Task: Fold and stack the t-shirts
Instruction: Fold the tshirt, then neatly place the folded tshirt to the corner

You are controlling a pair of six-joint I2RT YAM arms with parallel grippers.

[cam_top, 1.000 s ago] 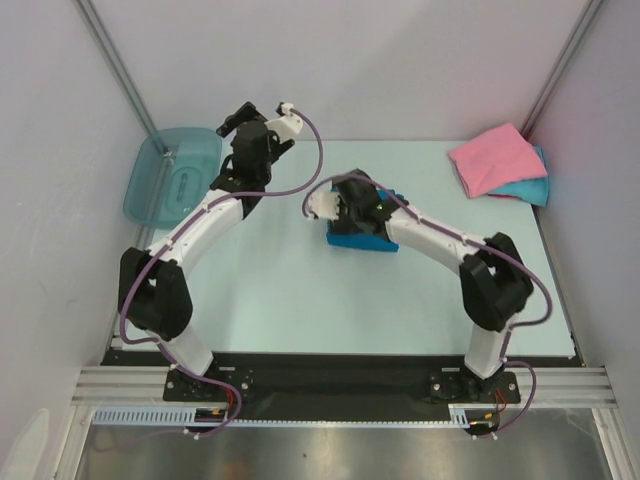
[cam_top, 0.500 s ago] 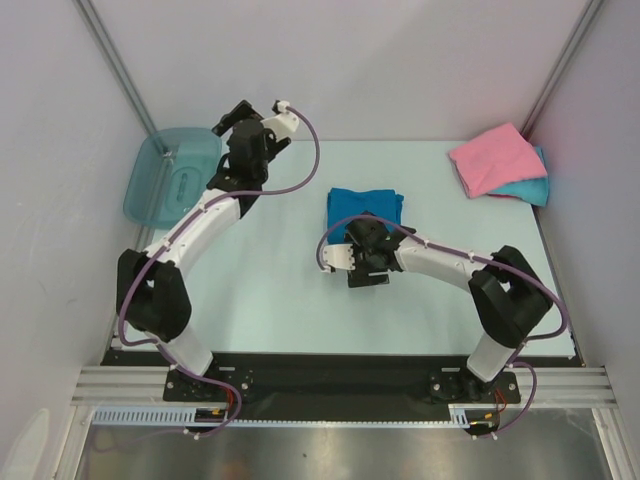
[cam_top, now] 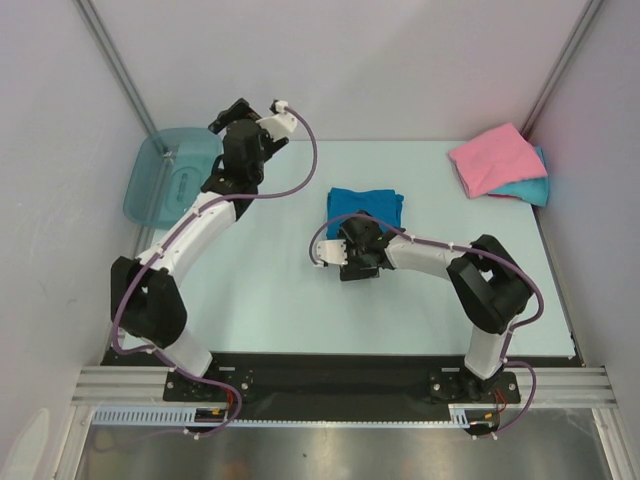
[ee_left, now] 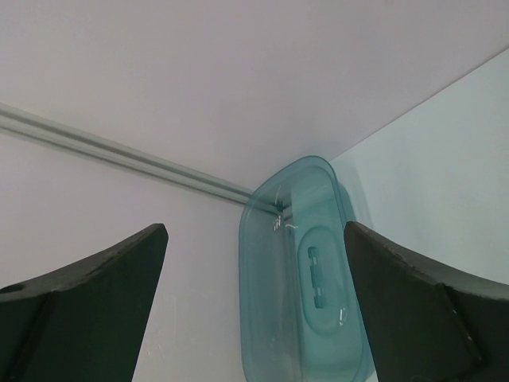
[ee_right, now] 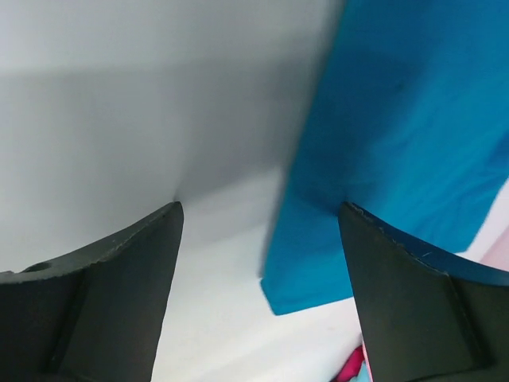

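Observation:
The deep blue t-shirt [cam_top: 366, 205] lies folded flat in the middle of the table. In the right wrist view it [ee_right: 406, 135] lies ahead of the jaws and to the right. My right gripper [cam_top: 358, 247] hovers at its near edge, open and empty [ee_right: 258, 263]. The pink t-shirt [cam_top: 493, 157] lies folded on the turquoise t-shirt [cam_top: 531, 189] at the far right corner. A bit of pink [ee_right: 354, 370] shows in the right wrist view. My left gripper [cam_top: 230, 117] is raised at the far left, open and empty [ee_left: 254, 302], pointing at the bin.
A translucent teal plastic bin [cam_top: 170, 175] sits at the far left edge; the left wrist view shows it [ee_left: 306, 278] between the fingers, farther off. Grey enclosure walls and metal posts [cam_top: 115, 70] surround the pale table [cam_top: 270, 290].
My right gripper came off the blue t-shirt and drew back toward the near side; the shirt now lies flat and uncovered. My left arm shifted slightly up and back.

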